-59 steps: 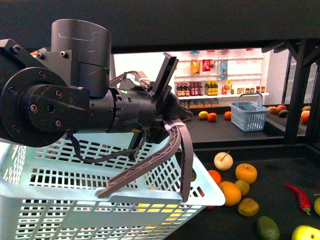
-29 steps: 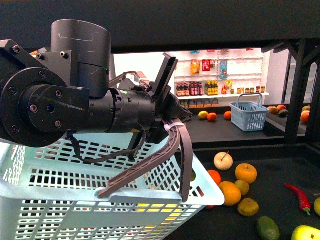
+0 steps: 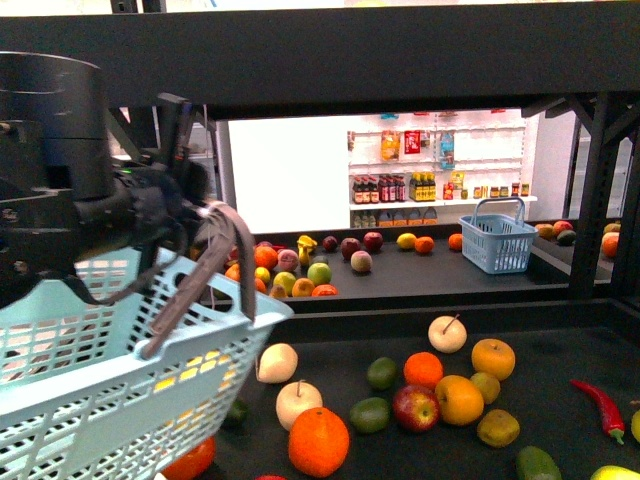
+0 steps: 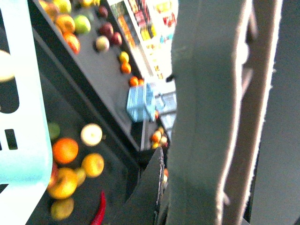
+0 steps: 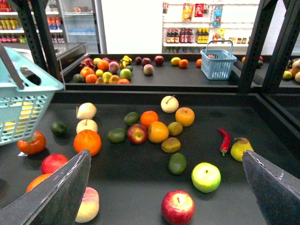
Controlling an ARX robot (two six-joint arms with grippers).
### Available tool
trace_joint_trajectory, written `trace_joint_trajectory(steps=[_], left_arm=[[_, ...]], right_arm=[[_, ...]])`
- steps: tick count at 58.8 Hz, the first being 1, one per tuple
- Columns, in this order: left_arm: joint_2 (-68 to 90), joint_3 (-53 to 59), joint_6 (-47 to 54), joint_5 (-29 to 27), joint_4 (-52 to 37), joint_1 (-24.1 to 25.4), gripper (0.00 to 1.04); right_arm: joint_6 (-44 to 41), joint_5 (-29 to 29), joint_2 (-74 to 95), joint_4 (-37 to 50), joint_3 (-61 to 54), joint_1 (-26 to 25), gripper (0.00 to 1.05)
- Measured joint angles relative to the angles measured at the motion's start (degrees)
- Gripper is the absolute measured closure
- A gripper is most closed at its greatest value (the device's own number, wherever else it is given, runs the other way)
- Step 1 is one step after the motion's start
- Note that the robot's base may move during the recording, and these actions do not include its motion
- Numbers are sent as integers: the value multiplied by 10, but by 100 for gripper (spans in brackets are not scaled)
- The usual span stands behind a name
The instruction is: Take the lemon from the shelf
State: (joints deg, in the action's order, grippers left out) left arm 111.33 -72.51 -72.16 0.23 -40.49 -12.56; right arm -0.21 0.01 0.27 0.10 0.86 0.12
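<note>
Across the front view, 8 o'clock: pale blue basket (image 3: pixel 90 390), tilted and hung by its handle (image 3: pixel 205 275), probably carried this way to take the fruit.
Left gripper (image 3: pixel 185 200): appears clamped on the handle. Its wrist view is half filled with blurred grey parts but shows the basket's edge, fruit and trays at left.
Right gripper (image 5: pixel 165 157): fingers spread wide with nothing between them, poised over the near tray, so it looks like the arm free to pick.
Shelf (image 3: pixel 420 312): black tiers with raised rims, near tray low and rear tray beyond.
Lemon (image 3: pixel 405 240): judged to be the small yellow fruit on the rear tray, at 12 o'clock of the near pile, just beside an orange fruit (image 3: pixel 424 244).
Edges: the rim between tiers and the upright (image 3: pixel 590 190) at 3 o'clock bound the reach.
Open room: bare tray lies in front of the lemon. A small blue basket (image 3: pixel 498 240) stands near, at its 3 o'clock.
</note>
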Motion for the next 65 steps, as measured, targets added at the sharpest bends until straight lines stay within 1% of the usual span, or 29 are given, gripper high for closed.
trace_joint_trajectory(steps=[4,14,20,22,35,40,45,48,54,65], left_arm=[[-5,3,-32,-13,-14,34,98],[-9,6,-75,-13,-58,110,98],[-10,16,-98,-21,-102,156,99],[-11,25,-113,-29,-130,178,99],[-10,55,-155,-32,-224,256,99],[-5,59,-160,-27,-255,277,99],[2,60,-165,-17,-267,293,99],[17,61,-172,-3,-284,305,99],[45,61,-182,28,-294,320,99],[73,55,-197,58,-319,337,99]], right_arm=[[0,0,0,0,0,0,7],[0,0,0,0,0,0,7],[0,0,0,0,0,0,7],[0,0,0,0,0,0,7],[0,0,0,0,0,0,7],[0,0,0,0,0,0,7],[0,0,0,0,0,0,7],[0,0,0,0,0,0,7],[0,0,0,0,0,0,7],[0,0,0,0,0,0,7]])
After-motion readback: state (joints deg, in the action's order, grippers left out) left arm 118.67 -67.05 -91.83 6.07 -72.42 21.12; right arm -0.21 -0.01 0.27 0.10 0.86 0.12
